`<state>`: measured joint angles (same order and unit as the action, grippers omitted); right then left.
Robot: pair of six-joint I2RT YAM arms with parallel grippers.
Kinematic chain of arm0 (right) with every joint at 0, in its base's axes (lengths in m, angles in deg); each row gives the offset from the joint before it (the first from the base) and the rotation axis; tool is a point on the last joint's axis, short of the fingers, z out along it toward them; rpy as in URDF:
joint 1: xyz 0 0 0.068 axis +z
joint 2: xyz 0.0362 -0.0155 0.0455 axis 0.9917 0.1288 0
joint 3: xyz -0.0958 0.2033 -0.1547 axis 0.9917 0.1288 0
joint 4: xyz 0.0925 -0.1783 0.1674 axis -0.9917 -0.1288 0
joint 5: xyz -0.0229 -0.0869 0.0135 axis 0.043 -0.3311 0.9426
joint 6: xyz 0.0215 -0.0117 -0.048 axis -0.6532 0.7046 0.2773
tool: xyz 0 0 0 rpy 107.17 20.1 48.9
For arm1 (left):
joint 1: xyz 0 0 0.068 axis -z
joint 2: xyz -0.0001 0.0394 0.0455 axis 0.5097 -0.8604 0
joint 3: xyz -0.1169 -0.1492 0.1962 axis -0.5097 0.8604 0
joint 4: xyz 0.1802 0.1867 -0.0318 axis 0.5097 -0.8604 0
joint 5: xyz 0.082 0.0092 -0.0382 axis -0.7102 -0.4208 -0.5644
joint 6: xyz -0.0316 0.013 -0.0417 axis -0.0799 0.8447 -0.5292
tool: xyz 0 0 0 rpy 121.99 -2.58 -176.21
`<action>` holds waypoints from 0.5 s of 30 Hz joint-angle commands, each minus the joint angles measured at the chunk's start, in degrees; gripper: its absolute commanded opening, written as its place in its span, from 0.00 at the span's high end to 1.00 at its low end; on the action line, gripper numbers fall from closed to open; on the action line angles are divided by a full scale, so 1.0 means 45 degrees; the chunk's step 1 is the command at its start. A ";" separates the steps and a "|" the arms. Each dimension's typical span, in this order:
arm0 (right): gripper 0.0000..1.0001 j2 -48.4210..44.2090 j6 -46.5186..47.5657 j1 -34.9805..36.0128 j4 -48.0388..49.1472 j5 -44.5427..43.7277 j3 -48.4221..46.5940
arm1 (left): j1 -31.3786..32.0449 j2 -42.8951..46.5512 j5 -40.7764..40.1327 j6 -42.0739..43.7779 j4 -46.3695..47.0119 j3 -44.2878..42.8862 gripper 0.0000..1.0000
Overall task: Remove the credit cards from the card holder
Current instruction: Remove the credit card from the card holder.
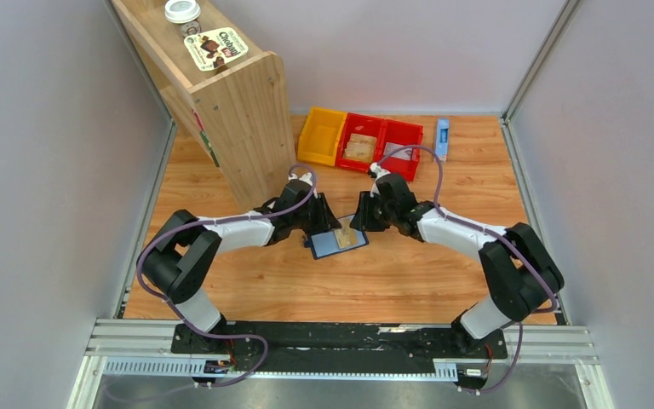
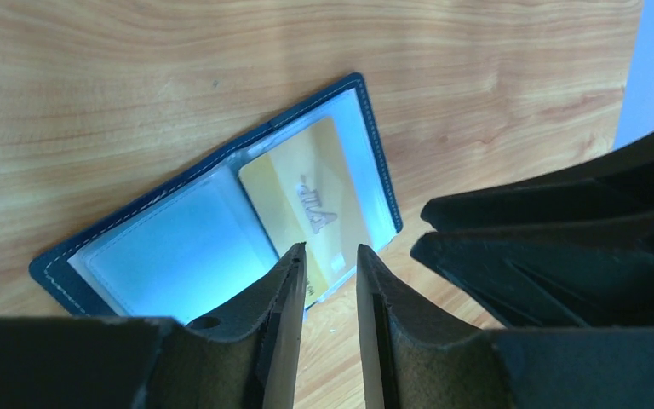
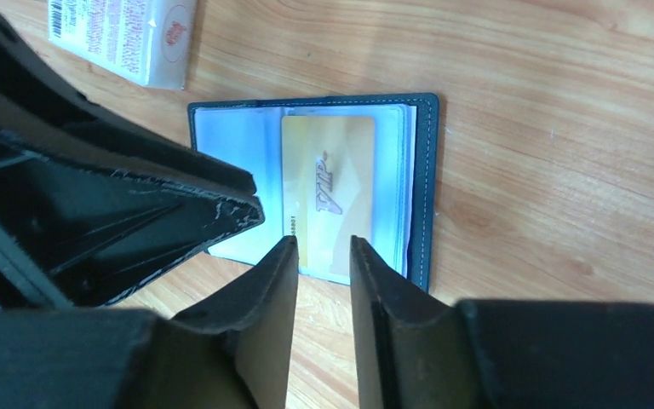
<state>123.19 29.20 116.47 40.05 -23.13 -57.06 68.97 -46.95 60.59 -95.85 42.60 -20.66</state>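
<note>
The navy card holder [image 1: 324, 249] lies open and flat on the wooden table between the two arms. A tan-yellow credit card [image 2: 311, 200] sits under the clear sleeve of one half [image 3: 328, 187]; the other half shows only pale blue pockets. My left gripper [image 2: 331, 249] hovers just off the holder's near edge, open by a narrow gap with nothing in it. My right gripper [image 3: 323, 241] points at the card's short end from the opposite side, also open by a narrow gap and holding nothing. The two grippers stand close together over the holder [image 3: 426, 170].
A pink-and-white packet [image 3: 128, 38] lies beyond the holder. A wooden shelf [image 1: 221, 102] stands at the back left. A yellow bin [image 1: 322, 135], red bins [image 1: 383, 143] and a slim blue-and-white box [image 1: 442, 136] line the back edge.
</note>
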 commanded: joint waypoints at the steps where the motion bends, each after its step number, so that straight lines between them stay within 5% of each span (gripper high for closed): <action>1: 0.72 0.0903 -0.0051 -0.0162 0.1048 0.0722 -0.0338 | -0.0118 0.0360 0.0214 -0.0672 0.0845 0.0609 0.63; 15: 0.77 0.2487 -0.0441 -0.0865 0.1927 0.1562 0.0344 | -0.0274 -0.0402 0.0468 -0.1492 0.1374 0.0903 0.52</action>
<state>133.29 28.10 113.85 44.45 -17.78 -56.91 68.42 -47.52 61.72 -100.41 45.68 -17.44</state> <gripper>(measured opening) 0.235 0.471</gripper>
